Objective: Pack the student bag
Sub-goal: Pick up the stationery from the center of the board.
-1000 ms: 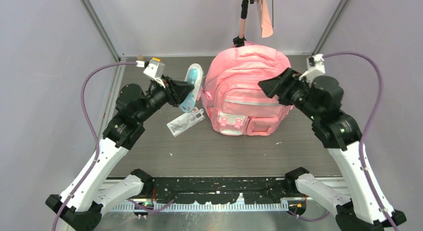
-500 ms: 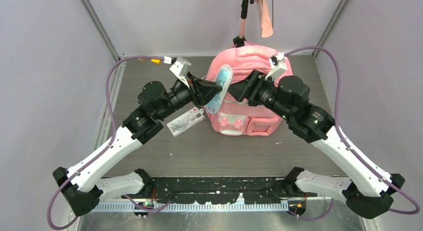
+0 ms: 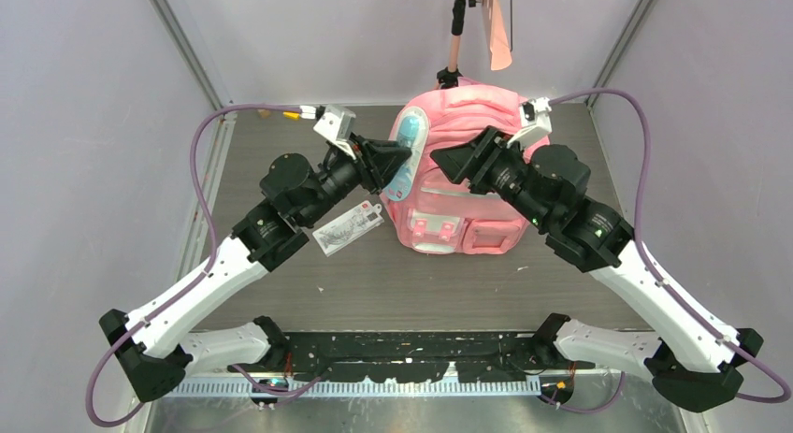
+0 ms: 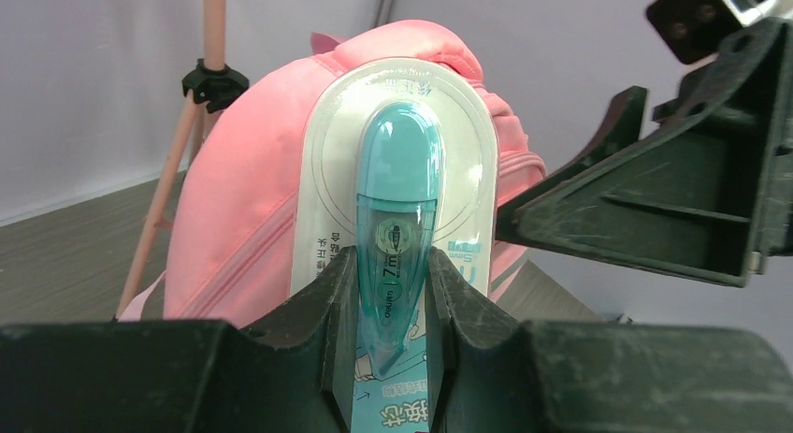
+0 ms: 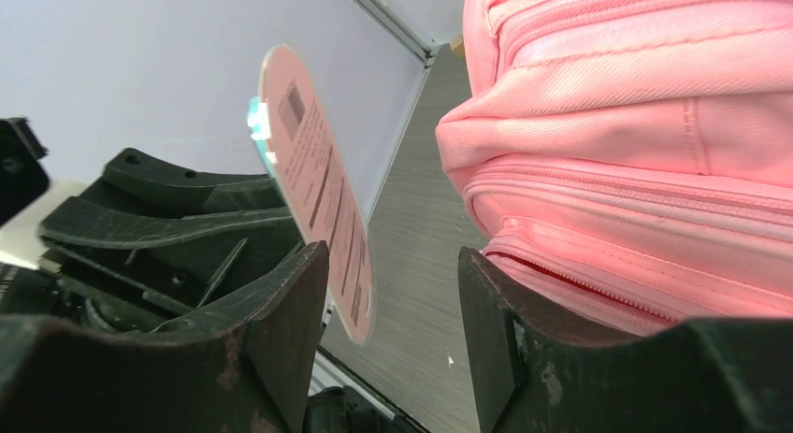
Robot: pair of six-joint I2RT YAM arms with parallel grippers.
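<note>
The student bag (image 3: 468, 176) is a large bright pink backpack lying at the back middle of the table. My left gripper (image 3: 391, 162) is shut on a blister pack of teal correction tape (image 3: 409, 154) and holds it raised at the bag's upper left side. In the left wrist view the pack (image 4: 397, 171) stands upright between the fingers (image 4: 318, 311), with the bag (image 4: 243, 218) behind it. My right gripper (image 3: 441, 162) is open and empty over the bag, facing the pack. In the right wrist view the pack's pink back (image 5: 318, 190) hangs just beyond the left finger, and the bag (image 5: 636, 124) fills the right.
A printed white card with a tag (image 3: 348, 227) lies on the table left of the bag. A pink stand (image 3: 455, 40) with a hanging pink piece (image 3: 500, 31) rises behind the bag. Grey walls and metal frame posts close in the table.
My left gripper lifted the correction tape pack off the table and carried it right to the bag's upper left. My right gripper swung left across the bag to face it.
</note>
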